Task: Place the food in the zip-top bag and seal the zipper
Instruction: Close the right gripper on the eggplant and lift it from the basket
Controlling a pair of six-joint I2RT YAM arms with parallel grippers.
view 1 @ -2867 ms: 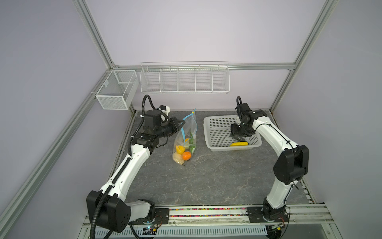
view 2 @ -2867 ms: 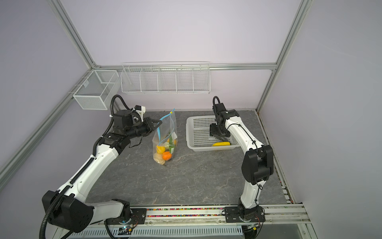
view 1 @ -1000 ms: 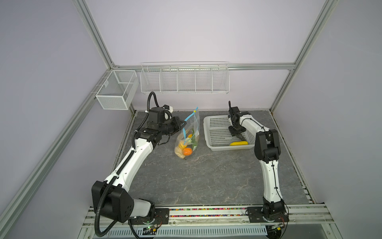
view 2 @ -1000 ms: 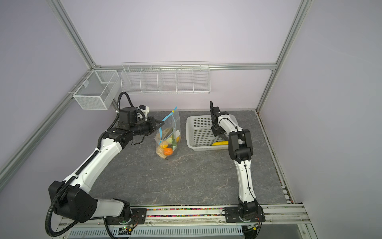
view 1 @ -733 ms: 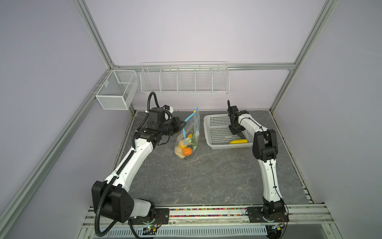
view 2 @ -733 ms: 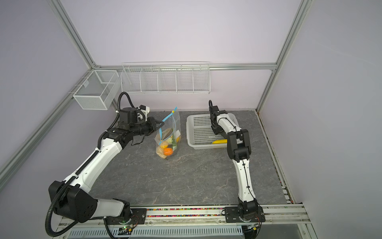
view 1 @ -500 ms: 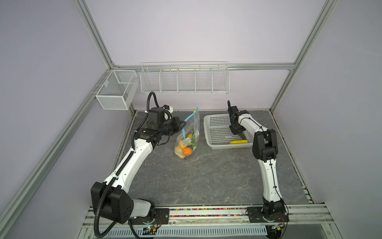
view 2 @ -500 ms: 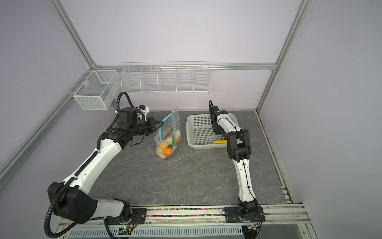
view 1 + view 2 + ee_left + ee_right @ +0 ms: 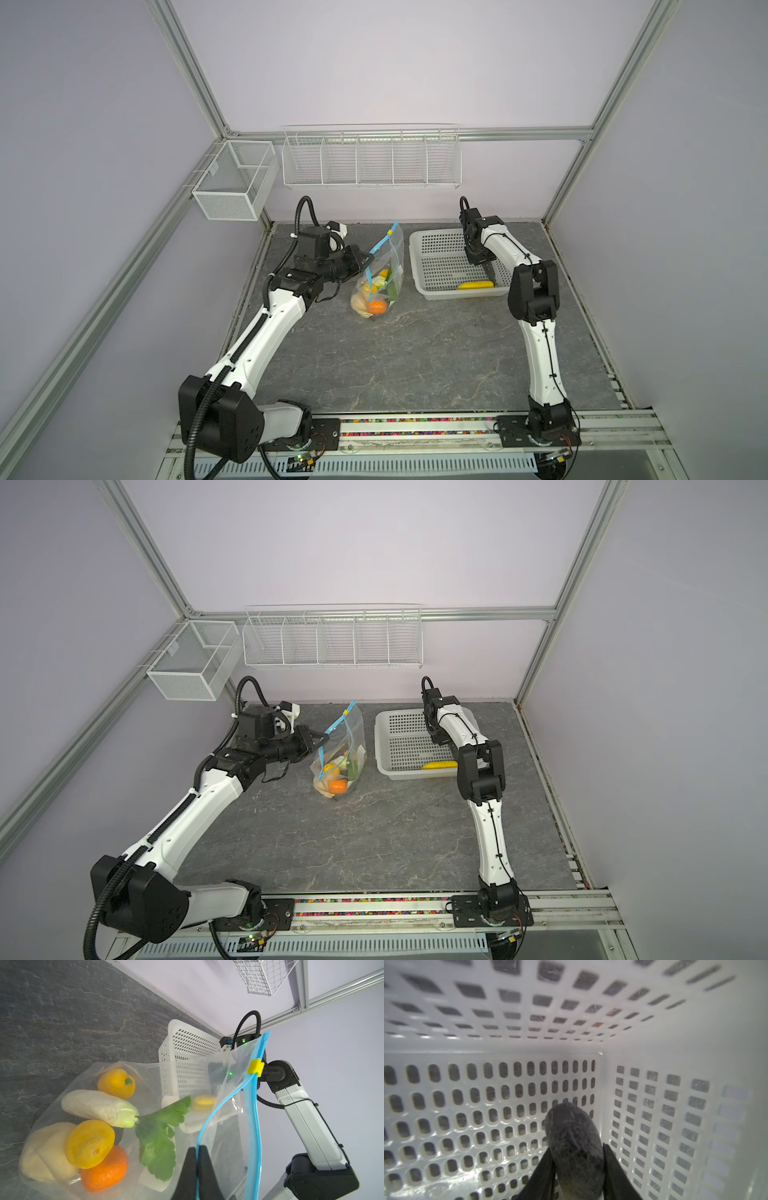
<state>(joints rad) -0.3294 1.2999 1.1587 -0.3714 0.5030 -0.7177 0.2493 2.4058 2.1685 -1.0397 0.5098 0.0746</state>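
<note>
The clear zip-top bag [image 9: 392, 253] [image 9: 355, 733] stands on the table with its mouth held up. My left gripper [image 9: 368, 262] [image 9: 197, 1148] is shut on one lip of the light-blue zipper [image 9: 252, 1105]; the yellow slider [image 9: 255, 1067] sits at the far end. Inside lie an orange [image 9: 104, 1169], a lemon [image 9: 89, 1144], a white oblong piece [image 9: 97, 1107], a beige ball [image 9: 45, 1153] and a leafy green [image 9: 160, 1126]. My right gripper [image 9: 441, 741] [image 9: 577, 1148] is down in the white basket [image 9: 415, 266], its fingers pressed on both sides of a dark oblong food piece [image 9: 571, 1126].
A yellow oblong piece [image 9: 476, 285] [image 9: 439, 764] lies at the basket's near edge. A wire rack [image 9: 370, 160] and a mesh box [image 9: 232, 183] hang on the back and left walls, above the table. The basket's walls stand close round my right gripper.
My right gripper's jaws have narrowed onto the dark piece in the basket. The left gripper and the bag's mouth have come down a little in the last second.
</note>
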